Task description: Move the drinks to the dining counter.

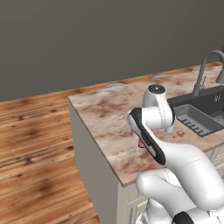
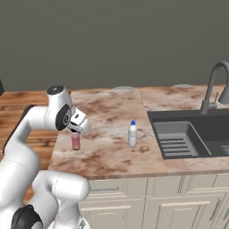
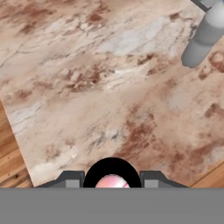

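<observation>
One of two small bottles stands on the dining counter, a beige-brown marbled worktop with rusty patches. The pink bottle is see-through rose with a dark cap, held upright just above the worktop near its left end, towards the front edge. The whitish bottle has a blue cap and stands upright about midway between the pink one and the sink basin, well apart from both.

The gripper sits right over the pink bottle's top, its jaws set narrow on either side of the cap; in the hand view the dark round cap with pink beneath it lies between the two fingertips. From the left base view the arm covers nearly all of that bottle, leaving just a pink sliver.

One dark sink and one grey curved faucet are at the right end; the faucet's spout is cut off by the picture edge. Pale drawer fronts run below the front edge.
</observation>
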Controlling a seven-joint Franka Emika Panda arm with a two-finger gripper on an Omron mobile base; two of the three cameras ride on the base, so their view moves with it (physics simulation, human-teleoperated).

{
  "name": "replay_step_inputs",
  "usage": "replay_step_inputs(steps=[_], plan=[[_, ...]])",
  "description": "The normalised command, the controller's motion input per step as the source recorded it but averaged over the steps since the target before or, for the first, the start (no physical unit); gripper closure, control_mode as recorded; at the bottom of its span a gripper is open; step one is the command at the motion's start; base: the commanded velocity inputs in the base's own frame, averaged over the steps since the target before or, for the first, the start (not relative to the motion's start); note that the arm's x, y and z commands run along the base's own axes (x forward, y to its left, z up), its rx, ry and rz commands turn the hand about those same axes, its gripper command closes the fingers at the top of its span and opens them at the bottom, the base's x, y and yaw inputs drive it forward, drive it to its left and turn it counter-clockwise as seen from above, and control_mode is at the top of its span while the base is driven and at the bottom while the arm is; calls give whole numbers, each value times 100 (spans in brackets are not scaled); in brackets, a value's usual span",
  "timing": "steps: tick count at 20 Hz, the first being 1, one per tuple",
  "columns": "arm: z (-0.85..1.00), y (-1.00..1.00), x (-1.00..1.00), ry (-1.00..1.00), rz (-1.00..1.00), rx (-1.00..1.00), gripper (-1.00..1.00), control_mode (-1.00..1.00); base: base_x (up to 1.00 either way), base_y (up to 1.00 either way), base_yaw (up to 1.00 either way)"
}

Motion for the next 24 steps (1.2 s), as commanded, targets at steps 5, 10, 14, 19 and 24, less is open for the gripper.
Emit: replay_step_inputs(steps=[5, 10, 14, 19, 24], plan=[[-22, 0, 8, 1, 0, 0, 100, -100, 0, 0, 0], [-10, 0, 6, 0, 0, 0, 100, -100, 0, 0, 0], [-13, 0, 3, 0, 0, 0, 100, -100, 0, 0, 0], [-22, 0, 0, 0, 0, 0, 100, -100, 0, 0, 0], [-21, 0, 5, 0, 0, 0, 100, -100, 0, 0, 0]])
